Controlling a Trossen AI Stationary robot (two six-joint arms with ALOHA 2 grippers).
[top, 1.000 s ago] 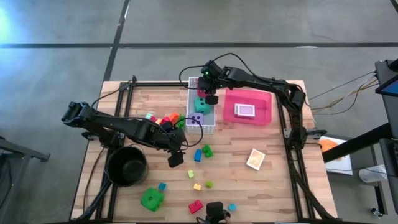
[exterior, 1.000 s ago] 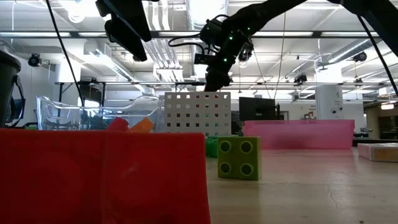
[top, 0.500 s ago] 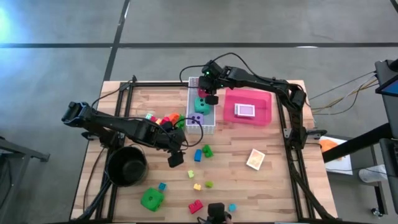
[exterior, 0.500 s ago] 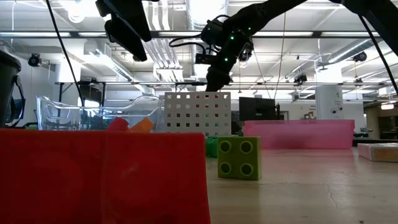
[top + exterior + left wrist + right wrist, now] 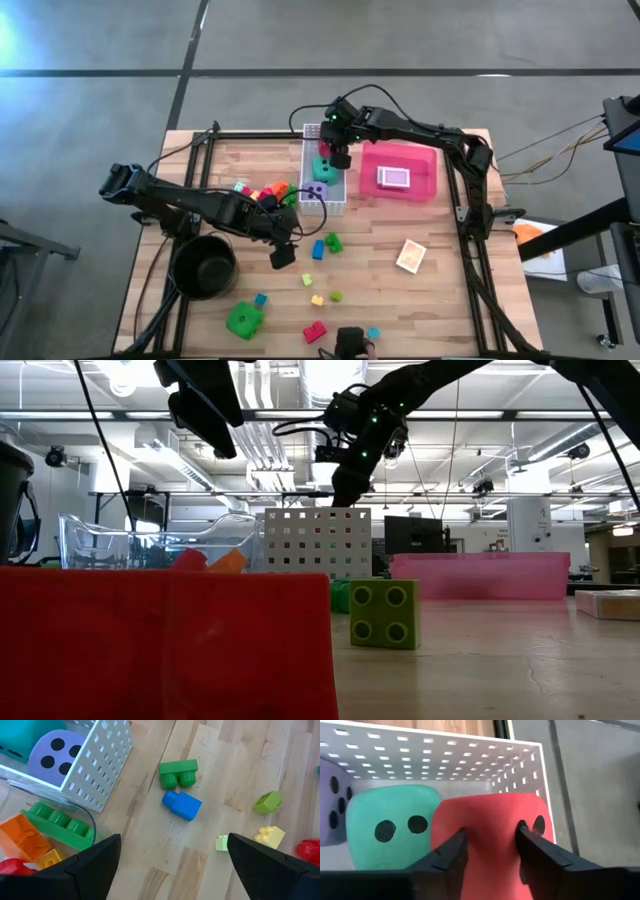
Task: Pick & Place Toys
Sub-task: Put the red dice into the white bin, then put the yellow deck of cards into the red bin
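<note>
My right gripper (image 5: 340, 157) hangs over the far end of the white perforated basket (image 5: 304, 160), opening over a red die (image 5: 490, 825). A teal die (image 5: 390, 830) and a purple die (image 5: 330, 810) lie in the basket beside it. My left gripper (image 5: 283, 255) stands open above the table's middle. Below it a blue brick (image 5: 181, 805) and a green brick (image 5: 178, 772) lie on the wood. More small bricks (image 5: 318, 299) and a green die (image 5: 244, 320) lie toward the near edge. My right gripper is letting go of the red die. The fingers slant down from the table's right. The die sits inside the basket's walls beside the teal die; whether it rests on the floor I cannot tell.
A pink-red tray (image 5: 428, 188) holding a card pack (image 5: 394, 178) stands right of the basket. Another card pack (image 5: 411, 256) lies on the wood at the right. A round black pot (image 5: 205, 268) sits at the near left. A clear tub of bricks (image 5: 262, 192) is left of the basket.
My right gripper has rolled a little about its own pointing line above the basket and otherwise stayed in place.
</note>
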